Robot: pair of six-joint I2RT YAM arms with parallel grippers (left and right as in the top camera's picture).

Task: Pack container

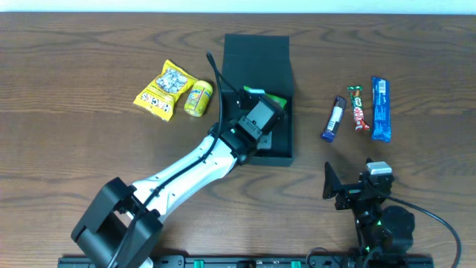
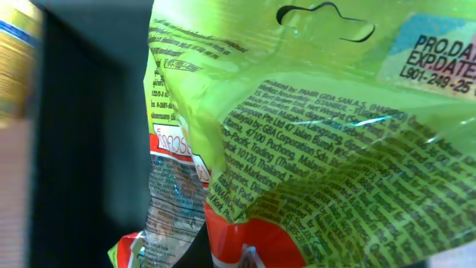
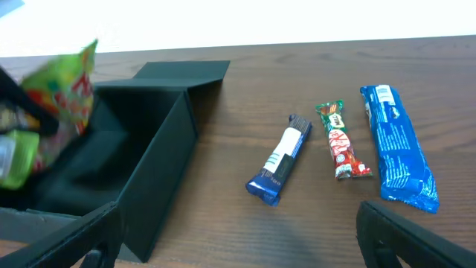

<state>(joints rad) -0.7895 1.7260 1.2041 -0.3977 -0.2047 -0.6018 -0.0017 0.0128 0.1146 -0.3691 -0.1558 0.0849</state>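
The dark teal container (image 1: pixel 277 64) stands at mid table with its flap lid open at the back. It also shows in the right wrist view (image 3: pixel 160 149). My left gripper (image 1: pixel 262 113) reaches over the container's open top and is shut on a green and red snack packet (image 1: pixel 275 99). That packet fills the left wrist view (image 2: pixel 320 134) and hides the fingers there. In the right wrist view the packet (image 3: pixel 71 82) hangs over the container's inside. My right gripper (image 1: pixel 349 190) is open and empty above bare table near the front edge (image 3: pixel 238 238).
A yellow snack packet (image 1: pixel 165 89) and a small yellow can (image 1: pixel 198 98) lie left of the container. Right of it lie a dark blue bar (image 1: pixel 334 119), a red and green bar (image 1: pixel 358 108) and a blue packet (image 1: pixel 381 109).
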